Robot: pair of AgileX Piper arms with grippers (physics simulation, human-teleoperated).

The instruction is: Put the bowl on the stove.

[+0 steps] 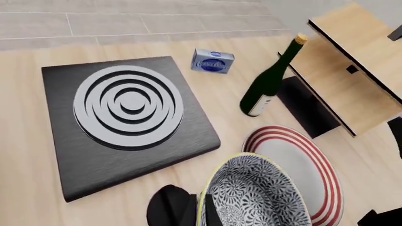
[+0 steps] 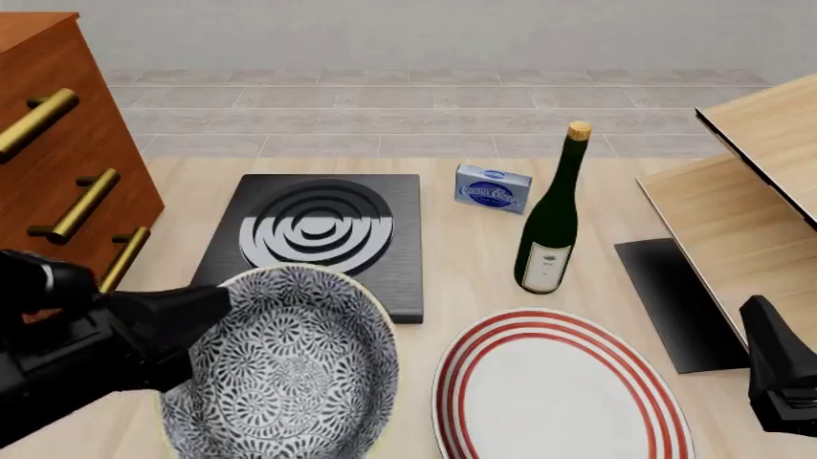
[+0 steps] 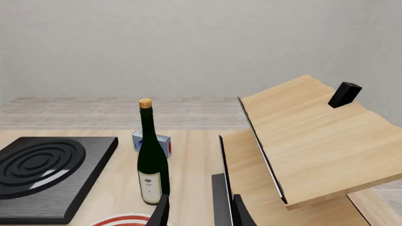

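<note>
The bowl [image 2: 287, 368], patterned in dense dark florals with a pale rim, is being held tilted above the near left part of the table [image 2: 473, 258], its rim overlapping the near edge of the stove [image 2: 320, 241] in the front view. The left gripper [image 1: 199, 212] is clamping the bowl's rim, one of its fingers [image 1: 169, 207] lying outside the wall and the other inside; only the left wrist view is showing this grip, since in the front view the dark arm is hiding the contact. The stove, a black slab with a ringed burner, is lying flat and bare just beyond the bowl. The red-ringed plate [image 2: 556, 387] is resting to the right of the bowl, close beside it. A green wine bottle [image 2: 552, 215] is standing upright behind the plate, with a small blue box [image 2: 493, 187] between it and the stove's far corner. The front view alone is showing a wooden drawer unit [image 2: 64, 153] at far left. The right gripper [image 3: 197, 209] is waiting low at the right edge; its fingers are appearing slightly parted in the right wrist view, holding nothing. The two wrist views are showing a small black block [image 3: 344, 94] sitting on the tilted wooden shelf [image 3: 314, 141].
</note>
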